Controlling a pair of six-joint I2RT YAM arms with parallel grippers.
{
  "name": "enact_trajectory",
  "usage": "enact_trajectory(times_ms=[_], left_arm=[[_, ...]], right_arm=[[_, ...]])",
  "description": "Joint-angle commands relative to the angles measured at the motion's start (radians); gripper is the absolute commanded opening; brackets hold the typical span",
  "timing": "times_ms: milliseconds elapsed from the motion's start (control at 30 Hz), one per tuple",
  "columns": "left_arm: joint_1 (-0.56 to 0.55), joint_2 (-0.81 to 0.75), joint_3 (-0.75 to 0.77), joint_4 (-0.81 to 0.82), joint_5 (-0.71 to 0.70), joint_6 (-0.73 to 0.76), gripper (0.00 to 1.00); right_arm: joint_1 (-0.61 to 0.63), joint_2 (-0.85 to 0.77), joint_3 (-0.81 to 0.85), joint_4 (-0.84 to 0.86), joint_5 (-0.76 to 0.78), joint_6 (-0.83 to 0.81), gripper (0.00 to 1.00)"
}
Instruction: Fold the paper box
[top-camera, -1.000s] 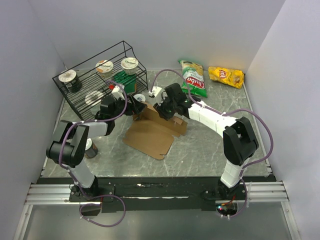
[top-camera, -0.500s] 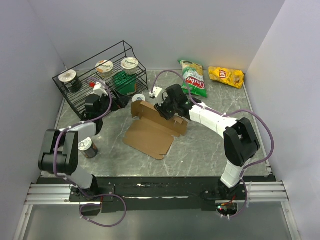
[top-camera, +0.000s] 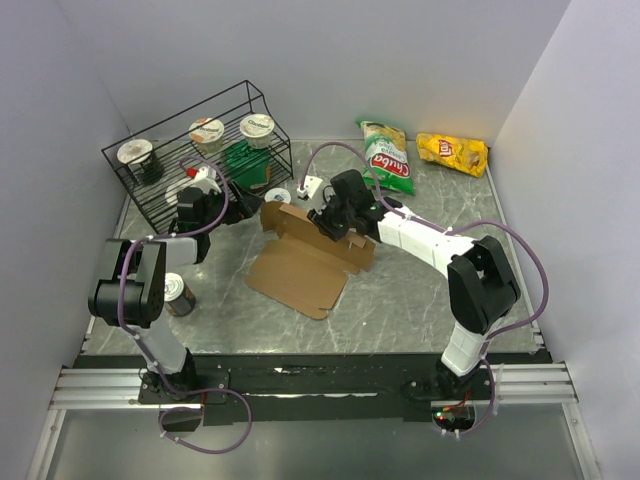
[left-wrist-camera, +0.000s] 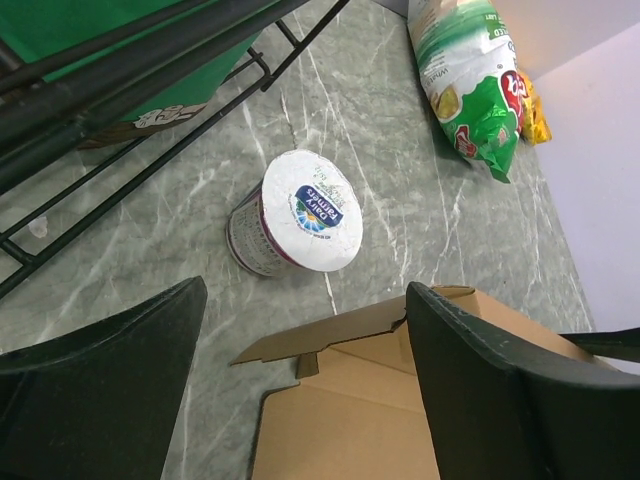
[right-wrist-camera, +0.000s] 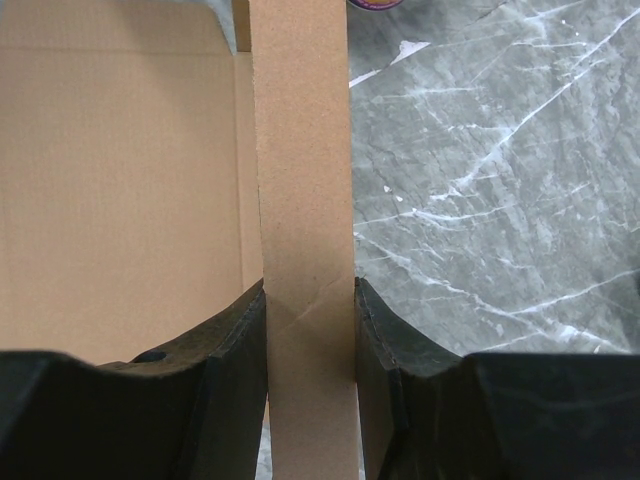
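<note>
The paper box (top-camera: 300, 268) is a brown cardboard sheet lying flat on the marble table, with its far flap (top-camera: 305, 222) standing up. My right gripper (top-camera: 330, 222) is shut on a raised edge strip of the box. In the right wrist view this strip (right-wrist-camera: 302, 200) runs straight up between the pinching fingers (right-wrist-camera: 230, 350), with the gripper (right-wrist-camera: 308, 310) around it. My left gripper (top-camera: 232, 207) is open and empty beside the wire rack, left of the box. In the left wrist view the left gripper (left-wrist-camera: 305, 300) hangs wide open over the box's notched flap (left-wrist-camera: 350, 330).
A black wire rack (top-camera: 160, 185) holding yogurt cups stands at the back left. A yogurt cup (left-wrist-camera: 300, 215) stands upright just beyond the box. A can (top-camera: 178, 295) stands near the left arm. Green (top-camera: 388, 155) and yellow (top-camera: 452, 152) chip bags lie at the back.
My left gripper has come away from the box's far flap and moved left to the rack. The right gripper keeps its hold; the flap stays standing.
</note>
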Motion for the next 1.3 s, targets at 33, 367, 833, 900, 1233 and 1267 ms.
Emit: enact_trajectory(times_ms=[33, 367, 833, 900, 1233, 1267], left_arm=[[-0.003, 0.021, -0.023, -0.043, -0.052, 0.013, 0.88], [-0.003, -0.037, -0.107, 0.122, -0.139, -0.146, 0.96], [-0.023, -0.122, -0.240, 0.284, -0.392, -0.268, 0.87], [-0.024, -0.160, -0.236, 0.253, -0.379, -0.249, 0.94], [-0.040, -0.456, -0.417, 0.138, -0.294, -0.185, 0.91], [-0.050, -0.497, -0.461, 0.103, -0.313, -0.180, 0.89]], right_arm=[[0.013, -0.020, -0.019, -0.013, 0.015, -0.013, 0.34], [0.013, -0.019, -0.022, -0.016, 0.010, -0.011, 0.33], [0.018, -0.024, -0.029, -0.017, 0.027, -0.016, 0.32], [0.018, -0.024, -0.026, -0.029, 0.030, -0.020, 0.31], [0.036, -0.040, -0.032, -0.060, -0.031, -0.011, 0.31], [0.038, -0.042, -0.033, -0.056, -0.031, -0.011, 0.31]])
